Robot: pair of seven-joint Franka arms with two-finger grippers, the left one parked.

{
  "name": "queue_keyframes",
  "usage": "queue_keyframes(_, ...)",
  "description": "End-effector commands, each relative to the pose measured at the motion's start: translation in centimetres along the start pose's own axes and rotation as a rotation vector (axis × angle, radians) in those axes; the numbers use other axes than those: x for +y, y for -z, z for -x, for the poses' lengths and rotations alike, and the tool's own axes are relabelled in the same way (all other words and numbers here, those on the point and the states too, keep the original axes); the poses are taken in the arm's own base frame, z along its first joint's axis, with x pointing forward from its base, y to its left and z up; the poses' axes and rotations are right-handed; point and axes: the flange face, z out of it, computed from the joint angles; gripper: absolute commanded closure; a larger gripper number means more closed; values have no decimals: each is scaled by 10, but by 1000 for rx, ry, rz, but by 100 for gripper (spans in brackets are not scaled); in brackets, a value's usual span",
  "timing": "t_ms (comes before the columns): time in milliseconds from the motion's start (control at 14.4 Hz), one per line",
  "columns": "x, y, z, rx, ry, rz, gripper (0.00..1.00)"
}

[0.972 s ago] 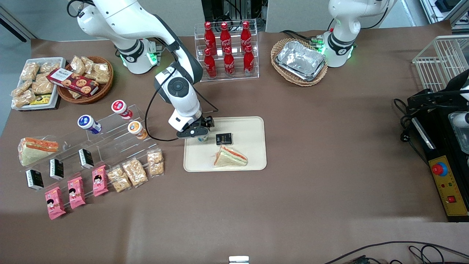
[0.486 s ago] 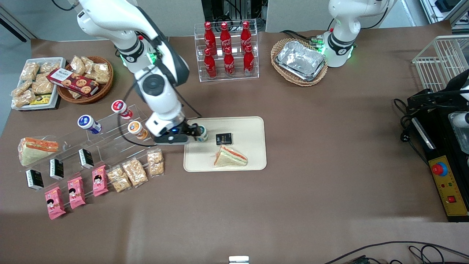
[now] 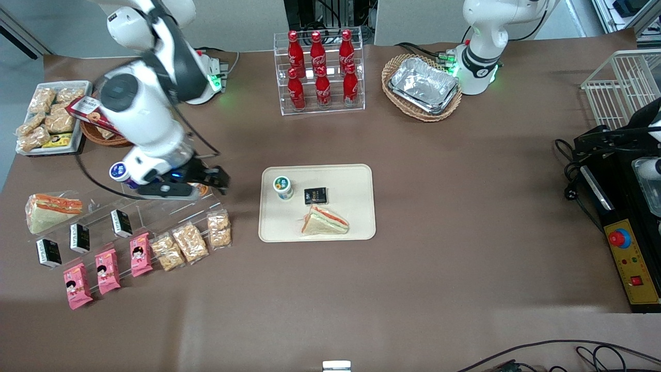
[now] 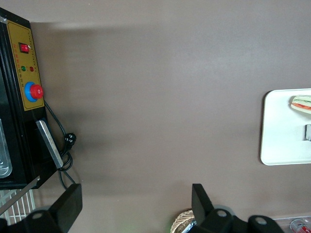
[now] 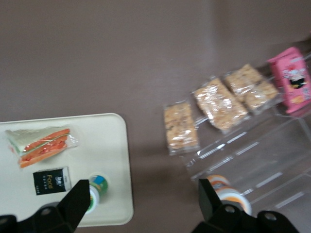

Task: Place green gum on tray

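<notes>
Its fingers spread and empty, the tool (image 3: 219, 181) has pulled well clear of the green gum (image 3: 283, 187), left upright on the tray (image 3: 356, 178) beside a black packet (image 3: 315, 195); a second ago it gripped the canister. Placement looks done.

My table and the room around it

A brown cover (image 3: 465, 232) spreads over the whole table, smooth and evenly lit, with a darker band of shadow along the edge nearest the front camera. Grey floor (image 3: 20, 31) shows past the corner at my end, and pale panels (image 3: 248, 20) stand above the table's top edge. My gripper (image 3: 219, 179) hangs high over this cover at my end, fingers spread.
</notes>
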Motion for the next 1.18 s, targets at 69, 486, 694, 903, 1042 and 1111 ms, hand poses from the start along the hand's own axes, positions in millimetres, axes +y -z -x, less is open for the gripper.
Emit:
queue_keyframes(69,54,81,-16,-17,-36,26,1)
queue_keyframes(486,116,155,-45,-10,-126,46,0)
queue_keyframes(694,155,166,-52,1,15,74,0)
queue_keyframes(903,171,182,-50,-20,-6,64,0)
queue_keyframes(1042,172,195,-47,-39,-9,67,0)
queue_keyframes(1111,172,197,-45,-48,-10,68,0)
